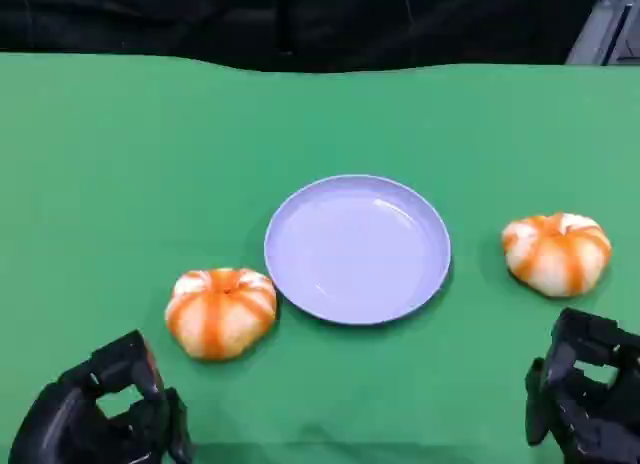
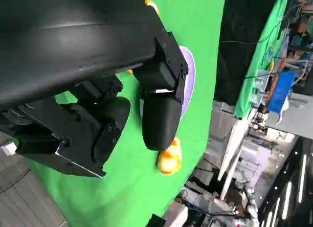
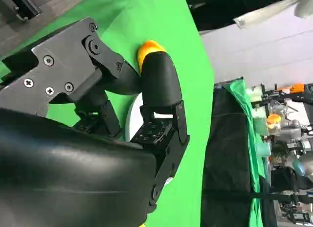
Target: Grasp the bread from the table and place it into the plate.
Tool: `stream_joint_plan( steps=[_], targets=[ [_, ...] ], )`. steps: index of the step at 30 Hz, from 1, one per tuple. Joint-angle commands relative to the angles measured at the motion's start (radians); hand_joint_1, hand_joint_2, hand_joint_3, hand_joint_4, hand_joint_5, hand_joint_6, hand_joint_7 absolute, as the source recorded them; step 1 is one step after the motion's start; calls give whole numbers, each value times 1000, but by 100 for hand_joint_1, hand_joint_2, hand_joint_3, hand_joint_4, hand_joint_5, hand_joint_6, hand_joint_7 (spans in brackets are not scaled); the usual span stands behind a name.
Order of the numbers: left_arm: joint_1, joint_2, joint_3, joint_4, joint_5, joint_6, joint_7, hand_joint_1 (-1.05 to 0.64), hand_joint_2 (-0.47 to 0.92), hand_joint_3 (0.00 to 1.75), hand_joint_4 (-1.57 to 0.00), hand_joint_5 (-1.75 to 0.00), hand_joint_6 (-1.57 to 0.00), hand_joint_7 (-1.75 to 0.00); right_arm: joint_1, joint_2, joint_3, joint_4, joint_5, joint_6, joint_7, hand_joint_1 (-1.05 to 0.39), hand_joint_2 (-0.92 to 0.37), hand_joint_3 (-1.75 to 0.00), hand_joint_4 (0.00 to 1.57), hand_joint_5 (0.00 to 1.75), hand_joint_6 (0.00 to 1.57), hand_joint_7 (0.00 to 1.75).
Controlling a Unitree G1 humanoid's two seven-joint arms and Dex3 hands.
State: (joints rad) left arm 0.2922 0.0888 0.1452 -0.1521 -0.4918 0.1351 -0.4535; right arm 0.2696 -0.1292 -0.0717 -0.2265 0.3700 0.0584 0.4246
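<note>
- Head view: a round lavender plate (image 1: 357, 249) lies flat at the middle of the green table (image 1: 120, 154), its inside bare.
- A striped bread bun (image 1: 220, 311), white with orange bands, sits on the cloth at about 8 o'clock from the plate, just beside its rim; whether they touch I cannot tell.
- That bun is round and squat with no clear long axis; its orange centre dimple faces up and the stripes run outward from it.
- A second bun (image 1: 557, 252) of the same kind sits at about 3 o'clock from the plate, apart from the rim, dimple also up.
- The left hand (image 1: 100, 414) is at the near edge, at roughly 7 o'clock from the near bun and apart from it; its fingers curl loosely with a gap between them and hold nothing.
- The right hand (image 1: 588, 394) is at about 6 o'clock from the second bun, not touching it, fingers bent and holding nothing.
- Left wrist view: the left hand's black fingers (image 2: 159, 117) stretch out over the green cloth, apart from one another, nothing between them. Beyond them part of the plate (image 2: 189, 73) shows, and a bun (image 2: 169, 158) past the fingertip.
- Right wrist view: the right hand's fingers (image 3: 157, 80) are bent nearly shut above the cloth, empty. An orange bun (image 3: 145, 48) peeks out behind one fingertip, and a sliver of the plate (image 3: 132, 120) shows between the fingers.
</note>
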Motion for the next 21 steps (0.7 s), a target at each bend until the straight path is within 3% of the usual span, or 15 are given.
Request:
stream_joint_plan(
  steps=[1,13,15,16,17,18,20,21],
  targets=[
    [-27,14,8,39,13,-13,0,12,56,143,-96,-175,-79,-175,-35,-8,-15,50,5,-17,8,-12,-48,-122,87,173,84,148],
    [-106,5,8,145,54,-58,6,16,55,145,-95,-175,-78,-175,-121,-1,-20,182,-13,-75,7,-11,-51,-118,93,169,90,143],
    [-108,-1,3,167,105,-143,12,18,53,144,-91,-175,-75,-172,-128,-2,-19,197,-13,-88,14,-11,-51,-118,93,169,89,143],
    [-106,8,-11,187,204,-253,46,19,52,143,-86,-175,-73,-169,-128,-3,-18,198,-17,-89,10,-12,-50,-119,93,169,89,144],
    [-105,14,-21,205,277,-336,71,8,48,128,-76,-158,-71,-141,-128,-3,-17,198,-19,-88,7,-12,-50,-119,93,169,89,144],
    [-99,30,-35,214,384,-435,116,5,48,121,-72,-151,-73,-128,-128,-6,-15,199,-24,-91,6,-13,-49,-119,93,169,89,144],
    [-92,61,-53,213,598,-591,226,-20,73,55,-56,-81,-71,-52,-128,-11,-14,196,-29,-83,2,-13,-49,-120,92,169,88,145],
    [-92,81,-60,194,744,-656,315,-31,82,34,-49,-54,-68,-30,-127,-15,-12,187,-32,-62,-7,-12,-49,-120,92,168,88,145]
  ],
)
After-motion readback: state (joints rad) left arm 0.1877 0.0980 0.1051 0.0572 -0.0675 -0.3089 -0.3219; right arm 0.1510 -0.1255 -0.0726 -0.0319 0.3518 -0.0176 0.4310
